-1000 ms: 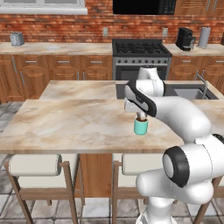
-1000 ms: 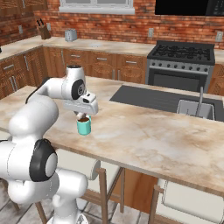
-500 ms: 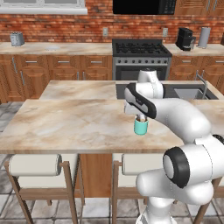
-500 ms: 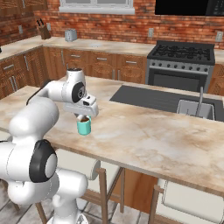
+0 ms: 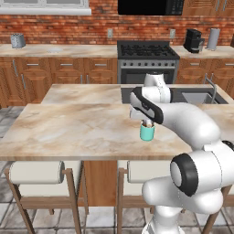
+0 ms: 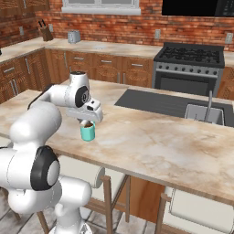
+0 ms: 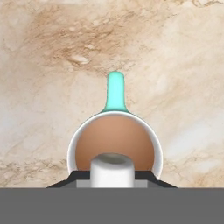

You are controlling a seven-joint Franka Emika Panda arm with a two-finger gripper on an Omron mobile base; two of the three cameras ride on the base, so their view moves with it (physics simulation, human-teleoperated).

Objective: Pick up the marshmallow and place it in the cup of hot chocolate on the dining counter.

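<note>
The teal cup of hot chocolate (image 5: pixel 147 133) (image 6: pixel 87 132) stands on the beige marbled dining counter (image 5: pixel 68 128) (image 6: pixel 151 141), near its front edge. My gripper (image 5: pixel 145 121) (image 6: pixel 87 121) hangs straight down just above the cup's rim. In the hand view the cup (image 7: pixel 114 138) lies right below, brown liquid showing, with a teal handle pointing away. The white marshmallow (image 7: pixel 112 171) sits between the two dark fingertips, over the near side of the liquid. The gripper (image 7: pixel 112 176) is shut on it.
Cushioned wooden stools (image 5: pixel 36 172) (image 5: pixel 141 171) stand under the counter's front edge. A dark sink basin with a faucet (image 5: pixel 196 96) (image 6: pixel 203 114) lies on the counter behind. A stove (image 5: pixel 146 50) and wooden cabinets line the brick back wall.
The hand has come down a little closer to the cup's rim, still holding the marshmallow. The cup has not moved.
</note>
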